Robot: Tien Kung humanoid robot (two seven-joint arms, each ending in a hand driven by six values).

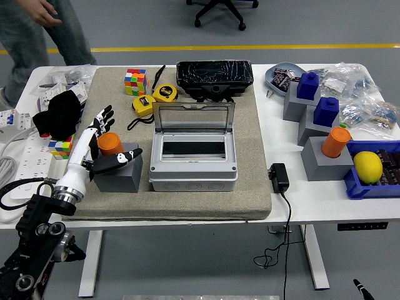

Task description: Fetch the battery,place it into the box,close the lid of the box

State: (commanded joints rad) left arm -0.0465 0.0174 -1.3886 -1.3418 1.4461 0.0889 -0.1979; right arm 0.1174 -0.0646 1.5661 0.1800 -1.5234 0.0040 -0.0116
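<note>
An orange battery (110,143) stands upright in a grey block (119,175) on the left side of the mat. My left hand (105,145) is at the battery's left. Its fingers (100,121) are spread behind the battery and its thumb (124,157) reaches across the block's top in front, with no grip on the battery. The grey box (193,167) sits mid-mat with its clear lid (193,116) standing open. A second orange battery (335,141) stands in a grey block on the right. My right hand is out of view.
Yellow tape measures (155,97), a colour cube (135,81) and a black case (214,75) lie behind the box. Blue-capped grey blocks (304,95), a blue bin with a lemon (367,166) and a black adapter (278,177) lie right. A person (44,25) stands at top left.
</note>
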